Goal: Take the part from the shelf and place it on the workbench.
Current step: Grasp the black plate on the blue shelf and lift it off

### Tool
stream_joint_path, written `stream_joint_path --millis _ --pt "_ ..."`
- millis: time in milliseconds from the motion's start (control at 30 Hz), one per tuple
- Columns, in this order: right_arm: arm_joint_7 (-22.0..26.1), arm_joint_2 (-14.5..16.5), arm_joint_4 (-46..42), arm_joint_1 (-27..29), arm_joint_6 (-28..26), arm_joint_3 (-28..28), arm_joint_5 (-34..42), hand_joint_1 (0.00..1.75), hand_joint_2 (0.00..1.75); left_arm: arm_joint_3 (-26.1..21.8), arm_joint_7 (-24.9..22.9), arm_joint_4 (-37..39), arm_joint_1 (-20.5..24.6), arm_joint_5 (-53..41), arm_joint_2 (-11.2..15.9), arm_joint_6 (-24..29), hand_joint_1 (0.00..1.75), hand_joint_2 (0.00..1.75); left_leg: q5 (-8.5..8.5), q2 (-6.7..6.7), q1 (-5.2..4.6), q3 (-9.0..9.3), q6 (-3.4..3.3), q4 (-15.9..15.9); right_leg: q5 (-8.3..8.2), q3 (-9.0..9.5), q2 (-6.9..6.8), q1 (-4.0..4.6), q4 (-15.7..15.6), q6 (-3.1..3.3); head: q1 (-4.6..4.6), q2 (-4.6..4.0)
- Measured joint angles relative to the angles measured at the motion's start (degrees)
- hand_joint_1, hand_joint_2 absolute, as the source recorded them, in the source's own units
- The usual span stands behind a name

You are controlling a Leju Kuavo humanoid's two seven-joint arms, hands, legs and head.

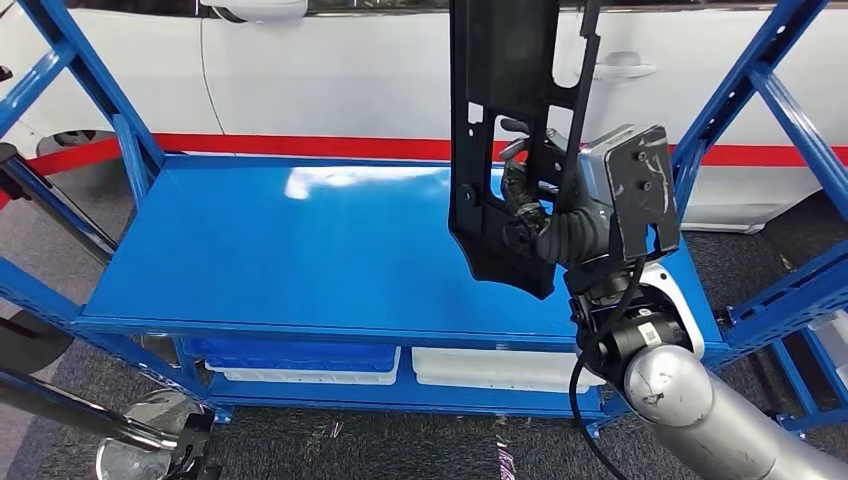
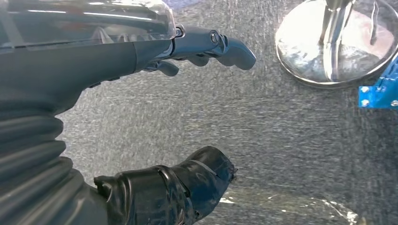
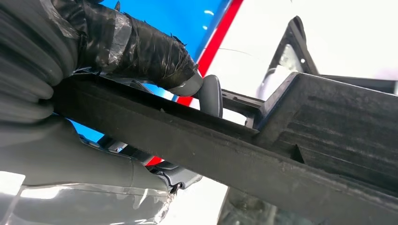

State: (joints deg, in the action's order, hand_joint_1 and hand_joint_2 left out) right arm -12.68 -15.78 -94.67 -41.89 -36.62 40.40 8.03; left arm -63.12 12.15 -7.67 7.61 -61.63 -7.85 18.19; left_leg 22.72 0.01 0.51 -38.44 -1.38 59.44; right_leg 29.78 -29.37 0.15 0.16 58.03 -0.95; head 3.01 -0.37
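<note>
A long black plastic part [image 1: 510, 120] with cut-outs stands upright above the right half of the blue shelf top [image 1: 300, 250], lifted clear of it. My right hand [image 1: 545, 205] grips the part near its lower end, thumb and fingers on opposite faces. The right wrist view shows the black part [image 3: 263, 150] running across the picture with the taped thumb [image 3: 141, 51] pressed on its edge. My left hand [image 2: 187, 112] hangs over grey carpet, fingers apart and nothing between them.
Blue shelf uprights [image 1: 770, 110] stand on both sides. A white car [image 1: 330, 70] with a red barrier belt in front of it is behind the shelf. Blue and white bins [image 1: 400, 365] sit on the lower level. A round metal stand base [image 2: 333, 42] rests on the carpet near my left hand.
</note>
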Motion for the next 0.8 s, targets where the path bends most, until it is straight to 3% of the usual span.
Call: stream_joint_path --millis 100,167,233,300,333,367,433,467,500,567,600,633,667,700,733,800 --pt "-0.1 -0.1 -0.4 0.1 -0.6 -0.2 -0.8 1.75 1.75 0.0 -0.1 0.0 0.0 -0.4 0.0 0.4 0.00 1.75 -1.07 0.00 0.13 0.05 0.80 -0.7 -1.30 -0.65 -0.02 -0.01 0.1 0.57 -0.10 0.01" --pt "-0.2 -0.2 -1.0 0.1 -0.9 -0.2 -1.3 1.75 1.75 0.0 -0.1 0.0 -0.1 -0.8 0.0 0.7 0.00 1.75 3.05 -0.03 0.24 -1.07 1.90 5.1 -4.08 -3.49 -0.21 -0.29 -0.3 1.58 -0.02 0.02" --pt "-0.3 -0.3 -1.4 0.1 -0.8 -0.2 -1.3 1.75 1.75 0.0 -0.1 0.0 0.0 -1.1 0.0 0.7 0.00 1.75 6.64 -0.04 0.33 1.47 2.48 9.0 -7.20 -7.71 -0.33 -0.57 0.1 1.85 0.32 0.01" --pt "-0.3 -0.5 -1.7 0.1 -0.8 -0.3 -1.3 1.75 1.75 0.0 -0.1 0.0 0.3 -1.3 0.0 0.8 0.00 1.75 6.85 -0.15 0.12 7.42 2.14 3.1 -8.61 -9.94 -0.34 -0.47 0.9 1.24 0.32 0.01" --pt "-0.3 -0.5 -1.8 0.1 -0.8 -0.3 -1.3 1.75 1.75 0.0 -0.1 0.0 0.3 -1.3 0.0 0.8 0.00 1.75 7.56 -0.25 -0.02 8.90 1.80 0.5 -9.06 -10.23 -0.41 -0.41 1.1 0.95 0.33 0.02" --pt "-0.3 -0.6 -2.0 0.0 -0.8 -0.4 -1.3 1.75 1.75 0.0 -0.1 0.0 0.4 -1.4 0.0 0.8 0.00 1.75 7.99 -0.35 -0.20 9.36 1.41 -0.7 -9.57 -10.37 -0.46 -0.35 1.0 0.65 0.42 0.02" --pt "-0.3 -0.8 -2.1 0.0 -0.8 -0.4 -1.4 1.75 1.75 0.0 -0.2 0.1 0.3 -1.5 0.0 0.9 0.00 1.75 7.10 -0.29 -0.08 8.59 0.51 -0.9 -10.23 -10.52 -0.43 -0.35 0.8 0.06 0.47 0.02" --pt "-0.3 -1.0 -2.2 0.0 -0.9 -0.4 -1.5 1.75 1.75 0.0 -0.3 0.1 0.3 -1.6 0.0 0.9 0.00 1.75 6.46 -0.16 0.04 8.18 -0.01 -1.0 -9.28 -10.94 -0.34 -0.41 1.3 -0.22 0.43 0.02" --pt "-0.4 -1.2 -2.2 0.1 -1.0 -0.4 -1.6 1.75 1.75 0.0 -0.3 0.1 0.3 -1.7 0.0 0.9 0.00 1.75 5.70 0.00 0.21 7.61 -0.51 -1.2 -7.12 -11.61 -0.27 -0.48 3.0 -0.46 0.26 0.02" --pt "-0.5 -1.6 -2.4 0.1 -1.1 -0.4 -1.9 1.75 1.75 0.0 -0.5 0.1 0.4 -1.9 0.0 0.9 0.00 1.75 4.23 0.21 0.28 6.03 -1.09 -1.2 -0.87 -13.35 -0.22 -0.70 9.6 -0.86 0.07 0.02" --pt "-0.5 -1.7 -2.5 0.1 -1.2 -0.5 -2.0 1.75 1.75 0.0 -0.6 0.1 0.4 -2.1 0.0 0.9 0.00 1.75 3.53 0.27 0.27 5.11 -1.15 -1.1 1.37 -13.98 -0.21 -0.75 13.4 -1.02 0.02 0.02" --pt "-0.6 -1.9 -2.5 0.2 -1.2 -0.5 -2.0 1.75 1.75 0.0 -0.7 0.1 0.4 -2.3 0.0 0.9 0.00 1.75 2.87 0.30 0.25 4.13 -1.11 -1.0 2.11 -14.09 -0.21 -0.77 16.3 -1.12 0.02 0.02" --pt "-0.7 -2.0 -2.5 0.2 -1.2 -0.6 -2.1 1.75 1.75 0.0 -0.8 0.1 0.4 -2.4 0.0 0.9 0.00 1.75 2.23 0.32 0.24 3.10 -1.04 -0.8 1.50 -13.43 -0.21 -0.77 17.7 -1.12 0.02 0.01" --pt "-0.8 -2.1 -2.5 0.2 -1.2 -0.6 -2.2 1.75 1.75 0.0 -0.8 0.1 0.4 -2.6 0.0 0.8 0.00 1.75 1.64 0.32 0.24 2.15 -0.93 -0.6 0.05 -11.83 -0.21 -0.76 17.0 -1.03 0.02 0.01" --pt "-0.9 -2.2 -2.6 0.2 -1.3 -0.6 -2.3 1.75 1.75 0.0 -0.8 0.1 0.4 -2.7 0.0 0.8 0.00 1.75 1.07 0.31 0.24 1.27 -0.77 -0.4 -1.36 -9.27 -0.20 -0.75 14.5 -0.85 0.03 0.01" --pt "-1.1 -2.3 -2.8 0.0 -1.4 -0.6 -2.8 1.75 1.75 0.0 -0.8 0.1 0.4 -2.8 -0.1 0.8 0.00 1.75 0.06 0.26 0.18 0.11 -0.27 -0.2 -1.22 -2.81 -0.13 -0.54 6.2 -0.34 0.10 0.02"
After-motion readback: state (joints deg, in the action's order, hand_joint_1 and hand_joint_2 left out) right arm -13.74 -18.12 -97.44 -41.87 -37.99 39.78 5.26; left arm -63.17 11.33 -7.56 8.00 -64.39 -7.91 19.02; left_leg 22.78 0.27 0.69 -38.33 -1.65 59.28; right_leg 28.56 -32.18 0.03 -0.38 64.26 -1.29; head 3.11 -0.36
